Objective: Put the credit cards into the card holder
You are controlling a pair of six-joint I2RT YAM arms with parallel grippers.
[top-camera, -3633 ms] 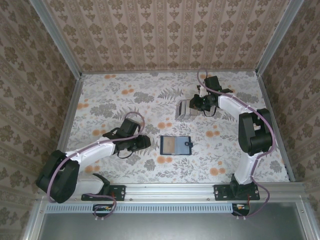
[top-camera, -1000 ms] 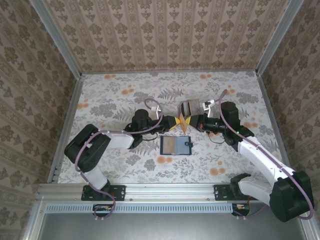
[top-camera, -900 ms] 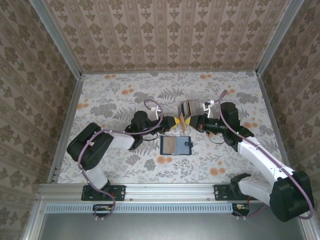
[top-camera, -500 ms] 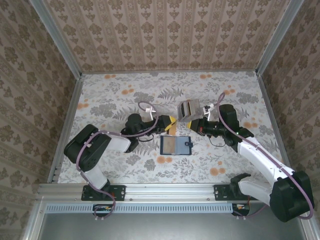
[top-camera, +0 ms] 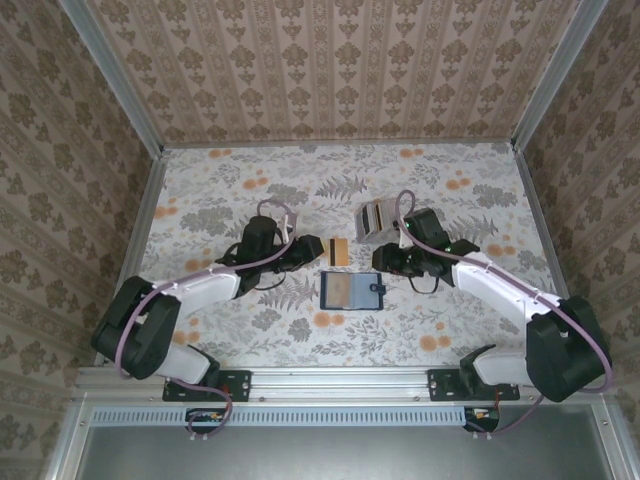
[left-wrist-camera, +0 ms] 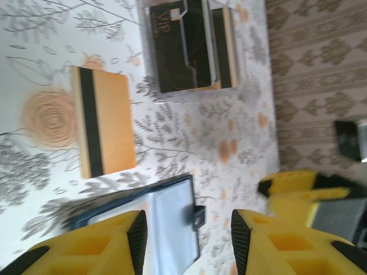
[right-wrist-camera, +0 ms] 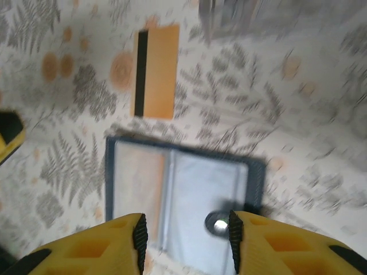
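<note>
The gold-orange credit card point(top-camera: 338, 252) with a dark stripe lies flat on the table, free of both grippers; it also shows in the left wrist view point(left-wrist-camera: 103, 129) and the right wrist view point(right-wrist-camera: 155, 71). Just in front of it the navy card holder point(top-camera: 352, 290) lies open, snap tab to the right point(left-wrist-camera: 157, 220) point(right-wrist-camera: 183, 189). More credit cards sit in a stack point(top-camera: 375, 217) point(left-wrist-camera: 192, 46) behind. My left gripper point(top-camera: 308, 248) point(left-wrist-camera: 189, 232) is open, left of the card. My right gripper point(top-camera: 385, 260) point(right-wrist-camera: 184, 235) is open, to the card's right, above the holder.
The floral tablecloth point(top-camera: 220, 200) is bare on the left and at the front. Patterned walls point(top-camera: 330, 70) close in the table at the back and both sides. A yellow finger of the right gripper point(left-wrist-camera: 298, 192) shows in the left wrist view.
Both grippers held the gold-orange card between them above the table. They have opened and drawn apart, and the card now lies flat next to the holder.
</note>
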